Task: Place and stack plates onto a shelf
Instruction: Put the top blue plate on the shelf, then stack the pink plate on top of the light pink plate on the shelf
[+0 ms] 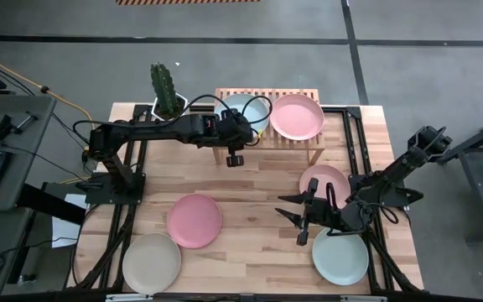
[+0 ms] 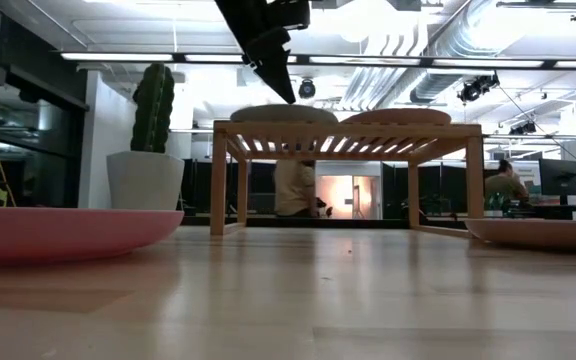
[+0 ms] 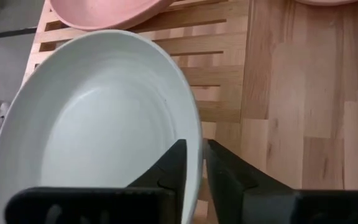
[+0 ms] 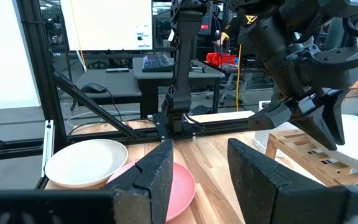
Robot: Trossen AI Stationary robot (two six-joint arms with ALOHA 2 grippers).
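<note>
Left end effector (image 1: 240, 134): upper centre of the high view, over the shelf's left half; its fingers (image 3: 178, 163) are by the rim of the pale blue plate (image 3: 98, 118), nearly closed and holding nothing.
Pale blue plate: on the left half of the shelf (image 1: 309, 143), its near rim at the shelf's front edge, its right rim just beside the pink plate on the shelf (image 1: 297, 116).
Pink plate on the shelf: fills the right half, reaching the shelf's right end.
Shelf: upper centre of the tabletop (image 1: 250, 226), next to the cactus pot (image 1: 168, 102) at its left end; open space shows under the slats in the low view.
Right end effector (image 1: 296, 216): right of centre in the high view, high over bare wood, fingers (image 4: 160, 168) spread wide, holding nothing.
Plates by the right arm: a pink plate (image 1: 325, 183) just behind the end effector, a pale green plate (image 1: 340, 257) near the lower right edge.
Plates at lower left: a pink plate at centre-left (image 1: 194, 220) and a beige plate (image 1: 151, 262) near the lower edge, almost touching.
Open room: a broad bare strip of tabletop runs through the middle, between the shelf front and the loose plates.
</note>
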